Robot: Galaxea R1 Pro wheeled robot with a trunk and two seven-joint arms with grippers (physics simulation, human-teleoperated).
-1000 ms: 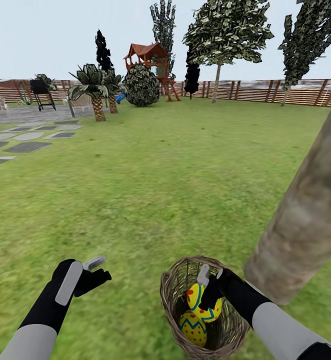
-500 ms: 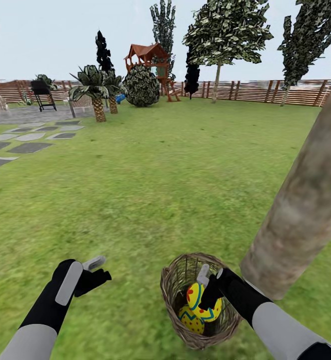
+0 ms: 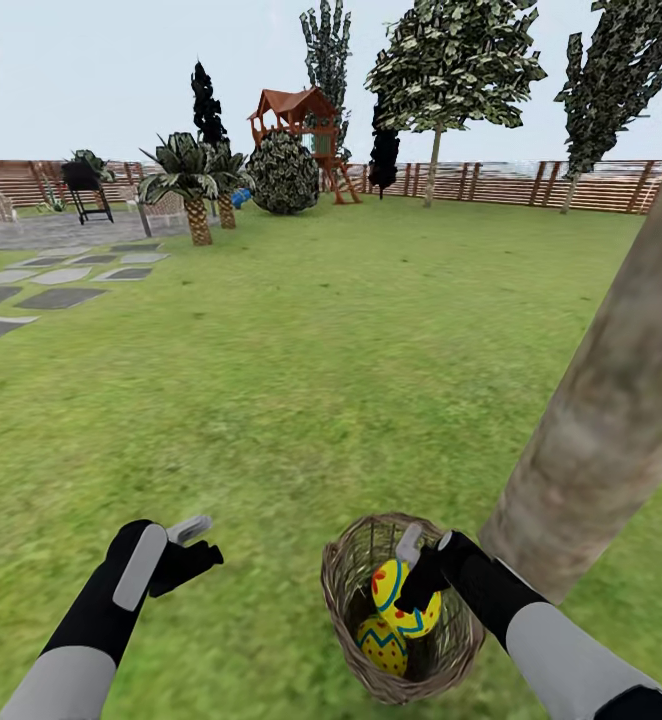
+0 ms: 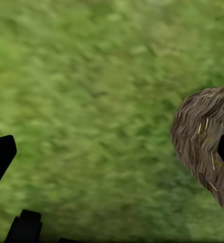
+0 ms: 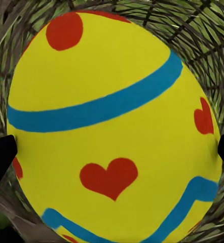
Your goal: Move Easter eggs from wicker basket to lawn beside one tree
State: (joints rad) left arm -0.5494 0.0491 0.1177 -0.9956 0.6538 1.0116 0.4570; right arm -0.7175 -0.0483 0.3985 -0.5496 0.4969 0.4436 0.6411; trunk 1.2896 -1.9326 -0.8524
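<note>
The wicker basket (image 3: pixel 346 590) stands on the lawn (image 3: pixel 301 400) right at the foot of the thick pale tree (image 3: pixel 611 400). Two yellow Easter eggs show in it: an upper egg (image 3: pixel 391 592) and a lower one (image 3: pixel 381 645). My right gripper (image 3: pixel 413 585) reaches down into the basket. Its open fingertips (image 5: pixel 0 157) stand at either side of the upper egg (image 5: pixel 112 91), which sits between them. My left gripper (image 3: pixel 193 545) hovers open over bare grass to the left of the basket (image 4: pixel 208 147), holding nothing.
Grey paving slabs (image 3: pixel 41 290) lie at the far left. Short palms (image 3: pixel 186 185), a round bush (image 3: pixel 283 172), a play tower (image 3: pixel 301 115) and thin-trunked trees (image 3: pixel 441 80) stand along the brown fence (image 3: pixel 531 182). Open grass stretches ahead.
The whole picture has shifted slightly, so the basket and trunk sit a little higher in the view. Both arms keep their poses, and the right gripper stays in the basket.
</note>
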